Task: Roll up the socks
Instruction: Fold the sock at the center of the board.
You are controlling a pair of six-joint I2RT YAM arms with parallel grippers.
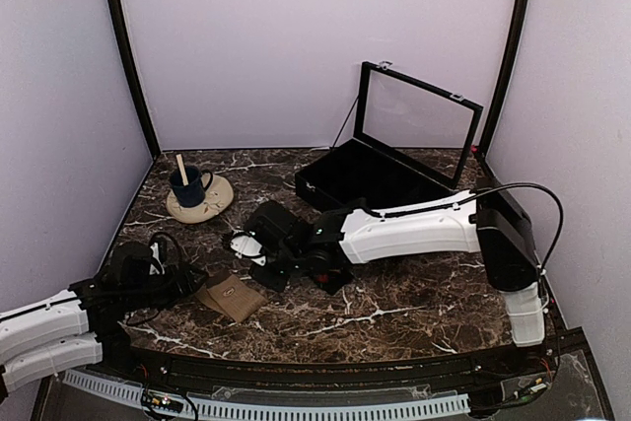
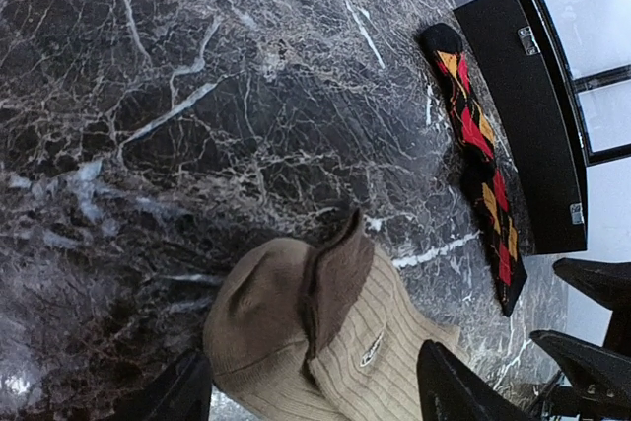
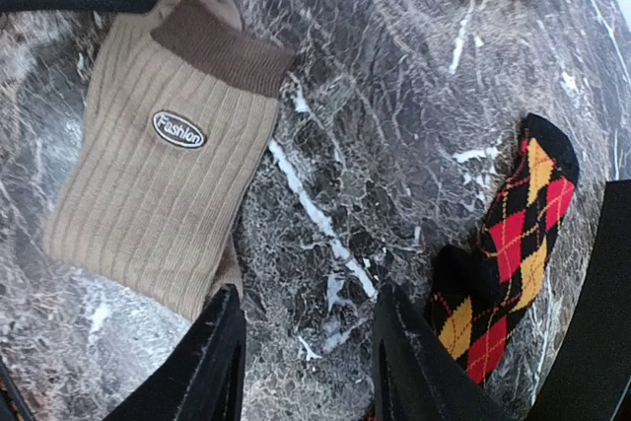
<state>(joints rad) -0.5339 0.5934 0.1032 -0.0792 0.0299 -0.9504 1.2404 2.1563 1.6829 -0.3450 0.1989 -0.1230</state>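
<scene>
The tan-brown ribbed sock (image 2: 335, 342) lies folded on the marble, its darker cuff turned over on top. My left gripper (image 2: 315, 396) is open, one finger on each side of this sock's near end. In the top view the tan sock (image 1: 230, 297) sits just right of the left gripper (image 1: 168, 278). The black argyle sock (image 3: 513, 244) with red and orange diamonds lies flat beside the right gripper (image 3: 311, 362), which is open over bare marble between the two socks. The tan sock (image 3: 163, 165) shows a "Fashion" label. In the top view the right arm hides the argyle sock.
A black case (image 1: 385, 175) with its glass lid raised stands at the back right. A blue mug (image 1: 189, 185) holding a wooden stick sits on a cream saucer (image 1: 212, 206) at the back left. The argyle sock (image 2: 478, 160) lies along the case (image 2: 537, 115).
</scene>
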